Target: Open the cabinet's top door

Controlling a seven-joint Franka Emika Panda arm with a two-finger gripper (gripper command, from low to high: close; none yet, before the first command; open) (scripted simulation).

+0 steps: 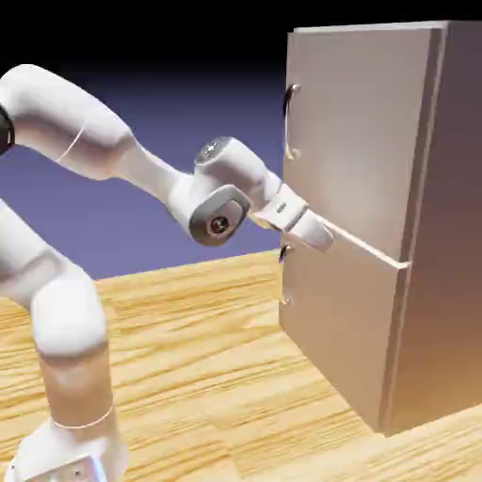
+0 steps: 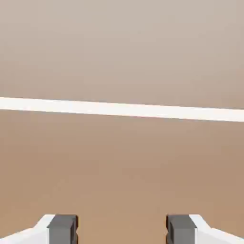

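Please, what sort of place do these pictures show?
It looks like a simulated robot test scene, not a real kitchen: a white robot arm stands on a wood-grain surface, beside a two-door cabinet, before a plain blue-violet backdrop.

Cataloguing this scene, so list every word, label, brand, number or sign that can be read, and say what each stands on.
None readable on the cabinet: no word, label, brand, number or sign shows on either door.
The robot arm bears small dark marks on its joints and base, too small to read as text.
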